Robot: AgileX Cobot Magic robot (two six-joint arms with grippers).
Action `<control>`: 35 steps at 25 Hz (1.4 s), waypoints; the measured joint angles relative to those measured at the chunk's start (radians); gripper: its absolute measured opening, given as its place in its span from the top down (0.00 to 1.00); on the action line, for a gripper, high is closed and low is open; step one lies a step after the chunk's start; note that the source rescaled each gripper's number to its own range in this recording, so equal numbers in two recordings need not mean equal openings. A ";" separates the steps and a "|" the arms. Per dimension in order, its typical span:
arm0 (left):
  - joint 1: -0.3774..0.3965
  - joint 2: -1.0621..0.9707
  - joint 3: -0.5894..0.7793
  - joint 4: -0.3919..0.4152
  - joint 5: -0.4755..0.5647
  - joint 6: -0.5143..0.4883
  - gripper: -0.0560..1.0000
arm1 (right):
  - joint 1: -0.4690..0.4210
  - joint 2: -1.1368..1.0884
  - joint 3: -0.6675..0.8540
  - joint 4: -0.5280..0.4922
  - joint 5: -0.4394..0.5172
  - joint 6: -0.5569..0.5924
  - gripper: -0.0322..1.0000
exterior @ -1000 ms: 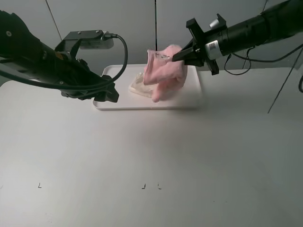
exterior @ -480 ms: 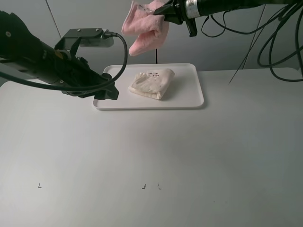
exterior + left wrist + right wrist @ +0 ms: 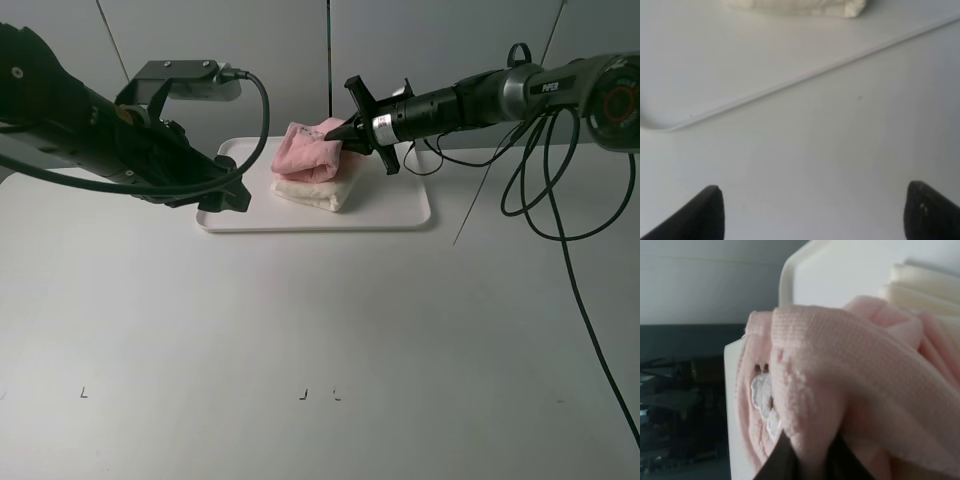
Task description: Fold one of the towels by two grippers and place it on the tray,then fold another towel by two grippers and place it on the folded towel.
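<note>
The right claw was clamped on a corner of the pink towel, which lay bunched on top of the folded cream towel in the white tray at the far side of the counter. The right arm reached in nearly level from the right, its dark cables looping down over the counter behind it. In the right wrist view the two dark fingertips pinched a fold of the pink cloth, a small white embroidered patch showing beside them, with the cream towel's layered edge and the tray's rim beyond.

The left claw hovered at the tray's near left corner, clear of both towels. In the left wrist view its fingertips stood wide apart over the bare counter with nothing between them, the tray's edge running across ahead and the cream towel just visible past it.
</note>
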 joint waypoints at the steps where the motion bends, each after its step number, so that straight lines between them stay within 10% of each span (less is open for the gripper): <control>1: 0.000 0.000 0.000 0.000 0.000 0.000 0.07 | 0.000 0.007 0.000 -0.018 -0.010 -0.002 0.91; 7: 0.000 0.000 0.000 0.000 0.004 0.000 0.07 | 0.000 0.010 -0.008 -0.075 -0.021 -0.008 0.82; 13: 0.000 0.000 0.000 0.002 0.004 0.000 0.07 | 0.000 0.007 -0.008 0.040 0.061 -0.142 0.04; 20: 0.000 -0.002 0.000 0.002 0.047 0.000 0.07 | -0.018 -0.099 -0.008 -0.143 0.067 -0.087 0.00; 27: 0.000 -0.002 0.000 0.002 0.072 0.000 0.07 | -0.044 -0.332 0.020 -0.832 0.171 0.194 0.12; 30: 0.000 -0.010 0.000 0.006 0.095 0.000 0.07 | -0.045 -0.440 0.150 -1.015 0.225 0.250 0.12; 35: 0.000 -0.085 0.000 0.064 0.119 -0.034 0.07 | -0.045 -0.752 0.599 -1.051 0.013 0.229 0.12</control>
